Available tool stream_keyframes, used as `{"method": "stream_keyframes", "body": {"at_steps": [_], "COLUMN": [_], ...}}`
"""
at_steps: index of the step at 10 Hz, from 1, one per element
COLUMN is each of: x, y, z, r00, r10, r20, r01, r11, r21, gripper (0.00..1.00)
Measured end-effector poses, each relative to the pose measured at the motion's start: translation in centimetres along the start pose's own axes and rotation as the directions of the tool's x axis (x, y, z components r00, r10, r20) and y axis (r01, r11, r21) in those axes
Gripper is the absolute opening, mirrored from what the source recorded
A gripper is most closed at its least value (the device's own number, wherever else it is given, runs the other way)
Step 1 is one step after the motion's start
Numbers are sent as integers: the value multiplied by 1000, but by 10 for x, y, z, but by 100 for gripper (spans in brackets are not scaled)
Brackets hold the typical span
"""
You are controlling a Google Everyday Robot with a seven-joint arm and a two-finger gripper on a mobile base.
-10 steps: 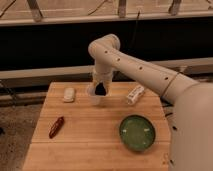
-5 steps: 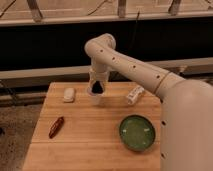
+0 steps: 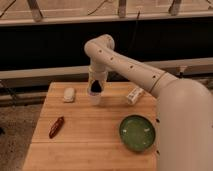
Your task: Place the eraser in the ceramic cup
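Note:
The ceramic cup (image 3: 95, 98) is a small whitish cup standing at the back middle of the wooden table (image 3: 90, 145). My gripper (image 3: 95, 88) hangs straight down over the cup's mouth, its dark tip at the rim and hiding the opening. The eraser is not visible; whether it is in the gripper or in the cup I cannot tell.
A white pebble-like lump (image 3: 69, 94) lies left of the cup. A dark red elongated object (image 3: 56, 127) lies at the left front. A white labelled bottle (image 3: 134, 95) lies on its side right of the cup. A green bowl (image 3: 137, 132) sits at the right front.
The arm's elbow has swung left and risen a little. The gripper has stayed over the cup, lowering slightly.

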Motion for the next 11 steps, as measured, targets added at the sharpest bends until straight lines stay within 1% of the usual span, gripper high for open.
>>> {"method": "stream_keyframes", "body": {"at_steps": [6,11], "x": [8,10], "y": [-7,-7], "z": [6,11], "r00": [1000,1000], "r10": [-11,-11], "r20": [-8,-10], "r01": [11,11], "r11": [1000,1000], "r21": [14,19], "gripper": [5,5]}}
